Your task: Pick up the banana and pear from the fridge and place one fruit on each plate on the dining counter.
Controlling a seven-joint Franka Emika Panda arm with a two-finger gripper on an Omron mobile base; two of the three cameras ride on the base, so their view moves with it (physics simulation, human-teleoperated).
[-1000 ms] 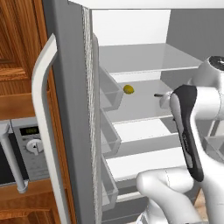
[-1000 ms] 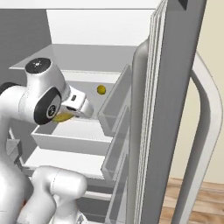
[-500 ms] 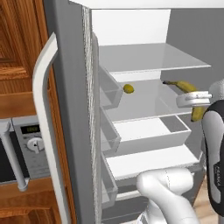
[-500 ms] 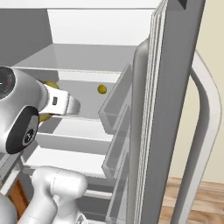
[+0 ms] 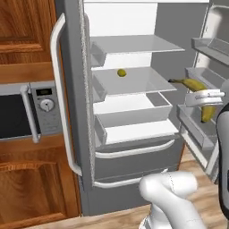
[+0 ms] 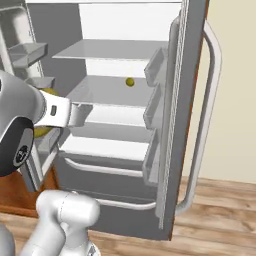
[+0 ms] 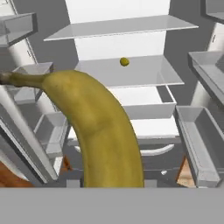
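The gripper (image 5: 205, 99) was clenched on the banana (image 5: 193, 84), and over the last second both had come out of the fridge (image 5: 134, 85). A second before, the arm reached in at the middle shelf; half a second on, the banana was already lifted off it; now it hung outside the cabinet, level with the right door's bins, stem toward the shelves and lower end below the hand. The whole picture had also widened, so the base seemed to have backed off from the fridge. In the hand view the banana (image 7: 98, 131) rose large from the bottom edge, the open fridge behind it. The small round yellow pear (image 5: 121, 72) sat alone on the middle shelf, as it had throughout. The plates and counter could not be seen. The first pick looked done; what remained was carrying the banana to a plate, then returning for the pear.
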